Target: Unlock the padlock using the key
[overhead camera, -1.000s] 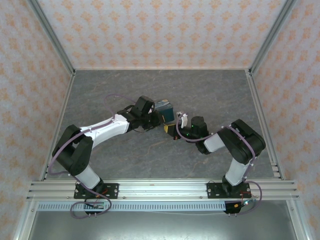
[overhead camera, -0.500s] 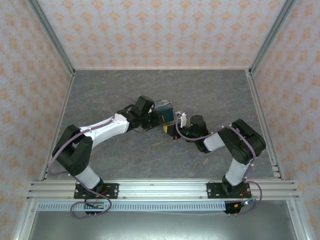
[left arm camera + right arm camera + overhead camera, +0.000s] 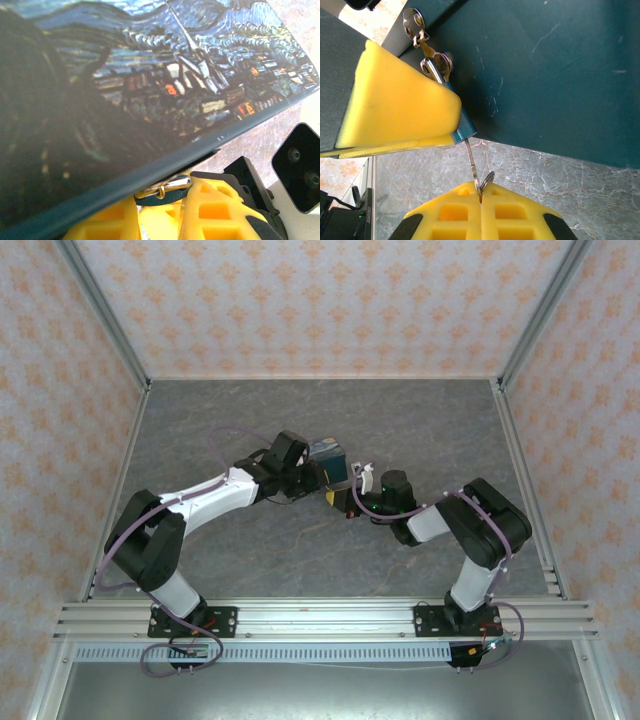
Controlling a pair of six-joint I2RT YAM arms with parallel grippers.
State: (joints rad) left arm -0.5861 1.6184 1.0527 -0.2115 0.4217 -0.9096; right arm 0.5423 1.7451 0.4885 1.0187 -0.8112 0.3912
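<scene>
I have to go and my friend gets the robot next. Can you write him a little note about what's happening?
Left hand: shut on the padlock, which hangs at the box's edge.
Right hand: shut on the key, its tip at the padlock's underside.
Done: both things gripped, key meets lock.
Left: seat the key fully if needed, turn it, open the padlock.
</scene>
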